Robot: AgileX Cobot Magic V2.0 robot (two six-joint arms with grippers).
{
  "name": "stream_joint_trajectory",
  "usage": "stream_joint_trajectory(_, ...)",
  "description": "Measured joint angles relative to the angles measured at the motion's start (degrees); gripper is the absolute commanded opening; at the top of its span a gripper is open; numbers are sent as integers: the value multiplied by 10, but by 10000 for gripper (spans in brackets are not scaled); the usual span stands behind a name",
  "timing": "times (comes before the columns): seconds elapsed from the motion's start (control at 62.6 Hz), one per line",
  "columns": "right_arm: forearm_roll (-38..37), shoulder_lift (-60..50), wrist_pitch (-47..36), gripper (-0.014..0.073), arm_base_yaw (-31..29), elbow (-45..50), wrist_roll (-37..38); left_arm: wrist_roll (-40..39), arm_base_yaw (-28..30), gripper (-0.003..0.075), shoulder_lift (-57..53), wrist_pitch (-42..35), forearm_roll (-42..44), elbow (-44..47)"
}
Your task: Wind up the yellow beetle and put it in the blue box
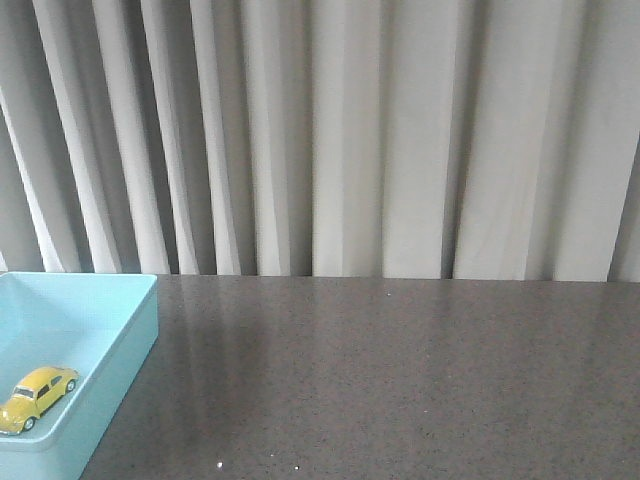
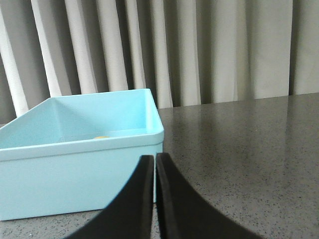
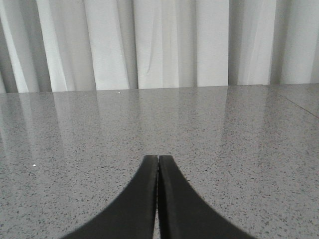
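Note:
The yellow beetle [image 1: 37, 398] sits on its wheels inside the blue box [image 1: 120, 360] at the front left of the table. In the left wrist view only a sliver of the yellow beetle [image 2: 102, 136] shows over the rim of the blue box [image 2: 75, 179]. My left gripper [image 2: 154, 158] is shut and empty, well above the table, back from the box on its near side. My right gripper [image 3: 158, 158] is shut and empty over bare table. Neither gripper shows in the front view.
The dark speckled tabletop [image 1: 400, 380] stretches right of the box. Pale curtains [image 1: 350, 130] hang behind the table's far edge.

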Motion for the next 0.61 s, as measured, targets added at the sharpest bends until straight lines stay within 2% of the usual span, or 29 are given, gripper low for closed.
stream_joint_trajectory(0.208, 18, 0, -3, -7, 0, 0, -40, 0, 0, -6, 0, 0, 0, 0)
stream_joint_trajectory(0.607, 21, 0, -5, -7, 0, 0, -42, 0, 0, -6, 0, 0, 0, 0)
